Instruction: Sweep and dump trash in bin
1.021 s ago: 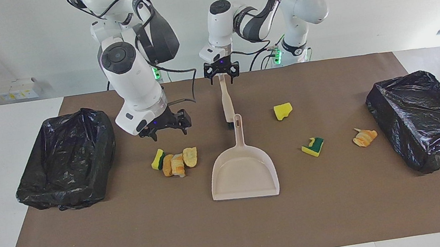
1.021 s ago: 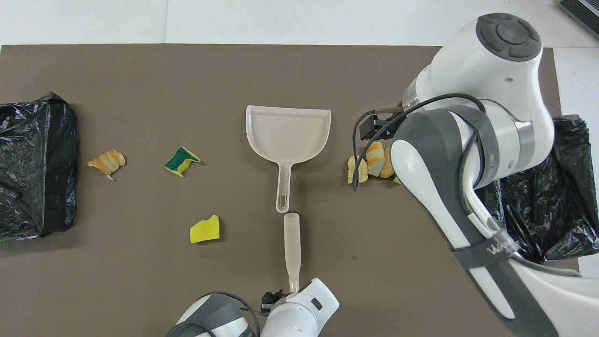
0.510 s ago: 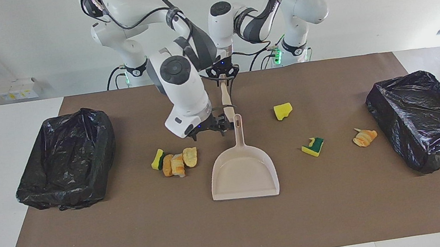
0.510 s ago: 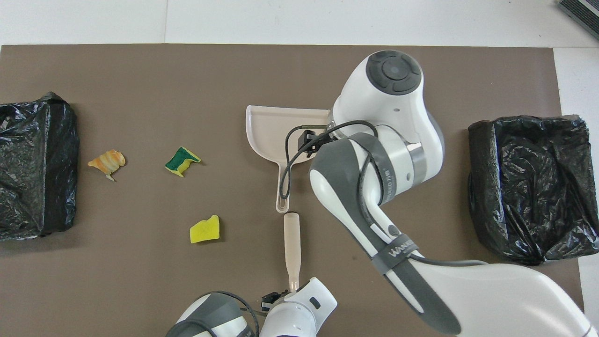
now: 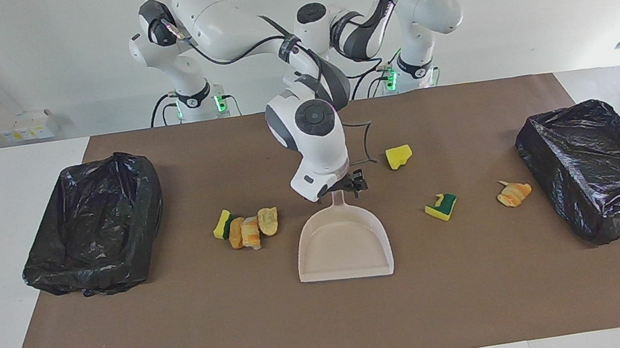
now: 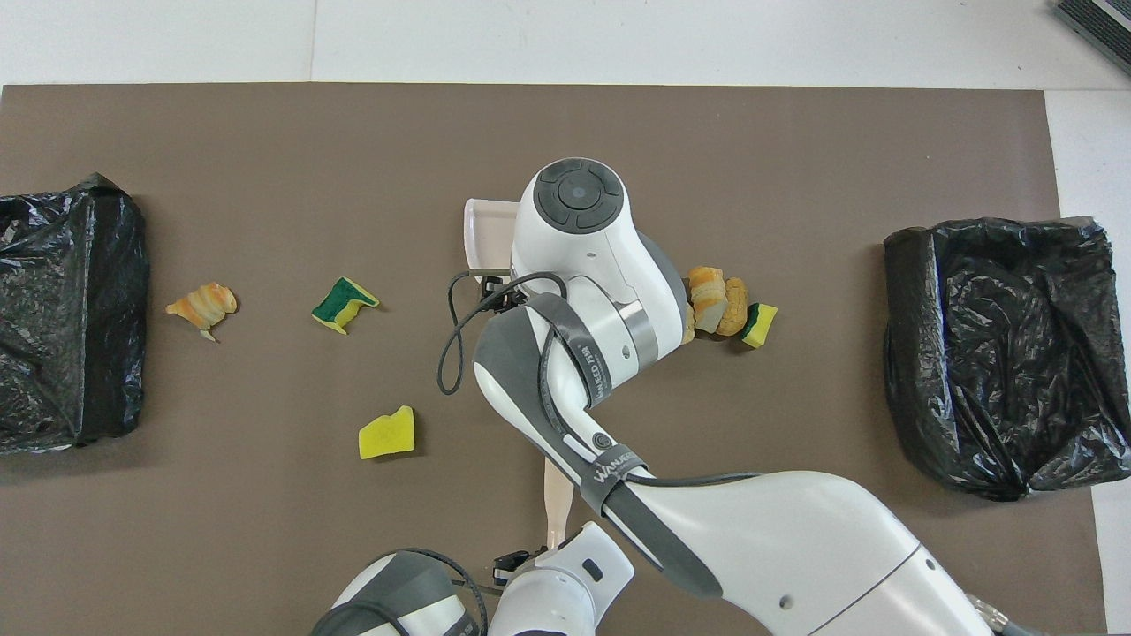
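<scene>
Two changes occur within the last second. Nearest the robots, the left hand has closed on the handle of the brush. The right hand has swung from above the trash cluster to the handle of the dustpan and hangs over it, fingers spread, gripping nothing. Judgement: tool pickup is nearly complete and sweeping has not begun.

Count: one brush, one dustpan and two bins. Seven trash pieces lie on the bench beside the dustpan. These are three sponge chunks and four bread bits, four clustered and three loose.
</scene>
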{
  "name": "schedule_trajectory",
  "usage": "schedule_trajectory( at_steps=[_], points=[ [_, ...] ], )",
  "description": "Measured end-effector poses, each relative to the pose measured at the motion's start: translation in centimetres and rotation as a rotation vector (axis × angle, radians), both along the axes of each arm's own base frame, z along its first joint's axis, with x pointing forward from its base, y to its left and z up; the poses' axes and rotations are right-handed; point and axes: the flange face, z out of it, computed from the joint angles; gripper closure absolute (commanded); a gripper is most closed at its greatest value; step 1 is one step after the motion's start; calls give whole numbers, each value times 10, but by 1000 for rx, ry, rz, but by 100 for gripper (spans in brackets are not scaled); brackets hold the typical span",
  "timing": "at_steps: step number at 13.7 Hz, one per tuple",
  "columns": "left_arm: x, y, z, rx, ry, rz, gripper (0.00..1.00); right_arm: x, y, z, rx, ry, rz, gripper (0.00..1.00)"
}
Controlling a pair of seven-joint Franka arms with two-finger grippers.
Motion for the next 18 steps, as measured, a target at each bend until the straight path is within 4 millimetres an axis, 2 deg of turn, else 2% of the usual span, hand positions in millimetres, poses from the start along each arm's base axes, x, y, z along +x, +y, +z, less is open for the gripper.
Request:
schedule_trajectory(
  at_steps=[4,6,7,8,9,11,14,18],
  points=[
    [4,4,3,32,20,11,100,-10,11,-5,-8,13,15,9],
    [13,10,16,89,57,32,100,-13,9,-13,-20,29,9,14],
    [19,13,26,118,77,46,100,-16,7,-18,-28,40,5,22],
    [27,20,35,143,95,67,100,-18,6,-22,-33,48,4,31],
    [35,31,44,165,111,88,100,-20,5,-24,-36,53,4,50],
    [55,61,61,186,139,90,100,-22,4,-24,-38,57,3,100],
    [86,109,86,167,158,23,100,-23,4,-22,-25,66,-7,100],
    [130,190,110,127,171,-71,100,-16,-5,-19,25,82,16,100]
  ],
)
